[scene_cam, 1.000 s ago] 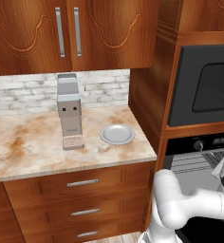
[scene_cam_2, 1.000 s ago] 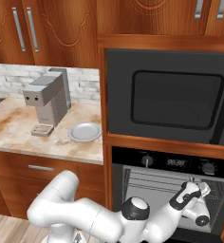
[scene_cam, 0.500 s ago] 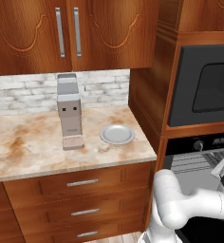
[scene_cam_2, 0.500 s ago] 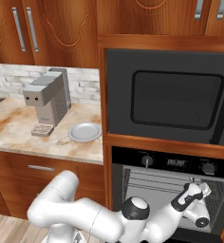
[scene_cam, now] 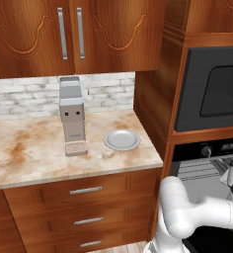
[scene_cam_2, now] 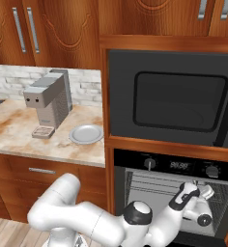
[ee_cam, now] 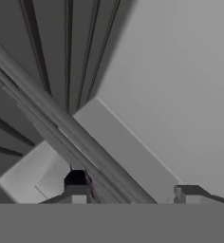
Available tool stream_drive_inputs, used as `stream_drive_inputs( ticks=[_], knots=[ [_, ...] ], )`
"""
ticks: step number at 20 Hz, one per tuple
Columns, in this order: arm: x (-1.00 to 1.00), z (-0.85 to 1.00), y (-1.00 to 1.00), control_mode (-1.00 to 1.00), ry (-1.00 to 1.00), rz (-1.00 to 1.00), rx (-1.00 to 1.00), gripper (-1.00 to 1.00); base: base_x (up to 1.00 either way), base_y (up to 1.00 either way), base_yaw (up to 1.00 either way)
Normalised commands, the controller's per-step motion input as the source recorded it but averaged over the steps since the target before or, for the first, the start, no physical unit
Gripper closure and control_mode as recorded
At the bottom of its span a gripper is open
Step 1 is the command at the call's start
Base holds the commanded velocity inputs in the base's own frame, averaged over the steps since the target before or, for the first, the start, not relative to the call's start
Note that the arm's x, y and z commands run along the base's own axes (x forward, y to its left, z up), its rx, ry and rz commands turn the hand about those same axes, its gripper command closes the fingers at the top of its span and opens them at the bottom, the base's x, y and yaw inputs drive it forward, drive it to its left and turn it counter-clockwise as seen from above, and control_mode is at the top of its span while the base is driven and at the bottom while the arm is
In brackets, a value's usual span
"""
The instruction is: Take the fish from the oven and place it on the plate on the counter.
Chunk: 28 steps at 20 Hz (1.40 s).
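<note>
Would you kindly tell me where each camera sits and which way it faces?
Left base view: behind-left, facing the counter, plate and oven; arm at lower right.
Right base view: behind-right, facing the same plate and oven; arm at lower left, gripper inside the oven.
Hand view: on the hand, facing the oven's racks; fingers at bottom.

The end effector (scene_cam_2: 203,195) has edged slightly to the left inside the oven (scene_cam_2: 174,185).

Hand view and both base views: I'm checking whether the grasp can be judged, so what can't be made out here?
- Fish: not made out among the oven racks; the arm blocks part of the cavity in both base views.
- Hand: turned away in the right base view; fingertips cut off low in the hand view.
- Plate: bare.
</note>
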Motion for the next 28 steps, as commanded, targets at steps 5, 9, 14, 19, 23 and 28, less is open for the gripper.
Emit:
stream_drive_inputs(
  ticks=[5, 9, 14, 19, 23, 28],
  knots=[
    [0.00, -0.17, 0.00, -1.00, 0.00, 0.00, 0.00, 1.00, 0.00, 0.00, 0.00],
    [0.00, -0.17, 0.00, -1.00, 0.00, 0.00, 0.00, 1.00, 0.00, 0.00, 0.00],
    [-0.04, -0.27, 0.00, -1.00, 0.07, 0.00, 0.00, 1.00, 0.00, 0.00, 0.00],
    [-0.26, -0.34, 0.00, -1.00, 0.10, 0.00, 0.00, 1.00, 0.00, 0.00, 0.00],
    [-0.29, -0.36, 0.00, -1.00, 0.03, 0.00, 0.00, 1.00, 0.00, 0.00, 0.00],
    [-0.35, -0.36, 0.00, -1.00, 0.03, 0.00, 0.00, 1.00, 0.00, 0.00, 0.00]
  ],
)
